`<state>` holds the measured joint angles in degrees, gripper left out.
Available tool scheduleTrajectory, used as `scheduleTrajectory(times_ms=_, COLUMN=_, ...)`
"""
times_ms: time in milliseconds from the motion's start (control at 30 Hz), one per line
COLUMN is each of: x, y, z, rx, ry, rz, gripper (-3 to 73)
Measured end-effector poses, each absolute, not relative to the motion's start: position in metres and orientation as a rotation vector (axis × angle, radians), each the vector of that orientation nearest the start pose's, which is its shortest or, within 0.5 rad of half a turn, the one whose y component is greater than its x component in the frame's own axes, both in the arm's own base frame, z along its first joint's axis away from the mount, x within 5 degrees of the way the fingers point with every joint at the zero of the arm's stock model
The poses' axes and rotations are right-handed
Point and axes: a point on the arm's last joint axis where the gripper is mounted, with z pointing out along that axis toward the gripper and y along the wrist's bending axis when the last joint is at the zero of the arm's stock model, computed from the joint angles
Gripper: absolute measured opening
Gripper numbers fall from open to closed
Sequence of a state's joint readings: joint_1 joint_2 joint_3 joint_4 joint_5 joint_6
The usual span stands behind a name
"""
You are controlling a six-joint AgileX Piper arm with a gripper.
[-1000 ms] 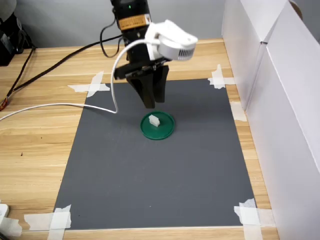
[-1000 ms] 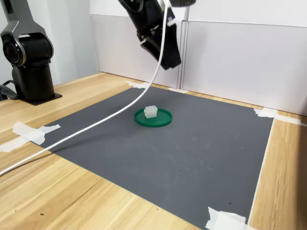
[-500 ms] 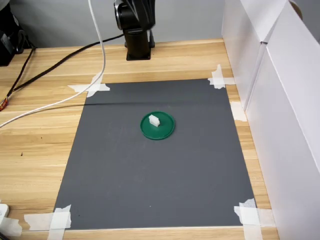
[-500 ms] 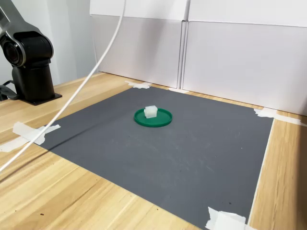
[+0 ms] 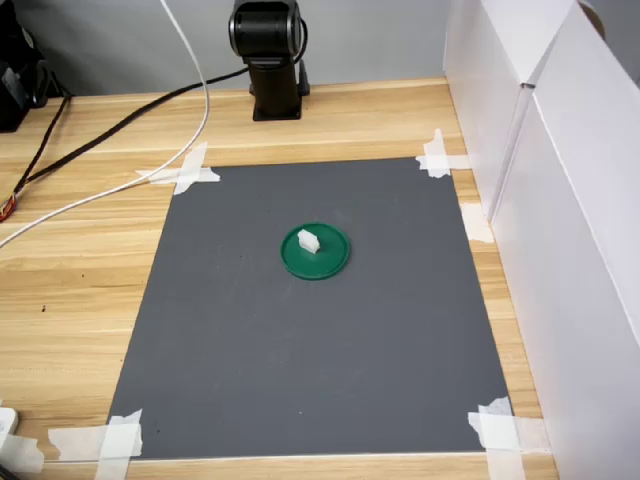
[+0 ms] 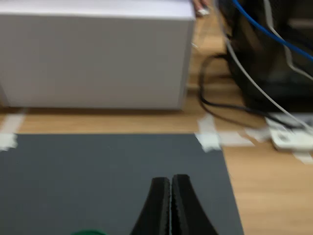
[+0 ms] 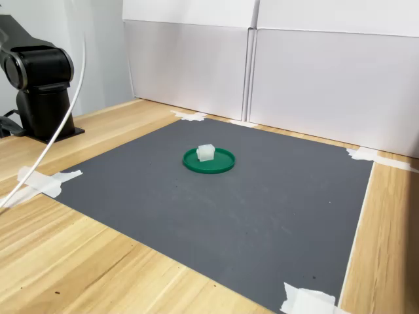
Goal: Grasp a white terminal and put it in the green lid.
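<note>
Placement is judged complete: the tiny white rectangular plastic terminal point(image 5: 307, 240) is seen resting inside the flat round dark-green plastic lid point(image 5: 330, 259), left of its centre in the first exterior view. In the wrist view, the black gripper point(image 6: 171, 183) is shown closed and empty, above the dark grey mat point(image 6: 73, 176).

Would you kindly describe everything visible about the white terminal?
The white terminal is a tiny, pale, blocky piece, plastic by its look, with a stepped top in the second exterior view. It sits inside the green lid, off-centre toward the first exterior view's left, resting on the lid's floor. Nothing else touches it.
</note>
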<state>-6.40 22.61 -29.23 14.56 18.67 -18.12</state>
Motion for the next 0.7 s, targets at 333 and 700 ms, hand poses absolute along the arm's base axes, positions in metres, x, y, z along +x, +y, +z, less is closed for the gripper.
scheduleTrajectory(times_ms=333, x=0.065, y=-0.002, z=0.263, rx=0.009, ry=1.747, rz=-0.083, gripper=-1.5)
scheduleTrajectory(times_ms=700, x=0.055, y=0.000, z=0.228, rx=0.007, ry=1.754, rz=-0.081, gripper=-1.5)
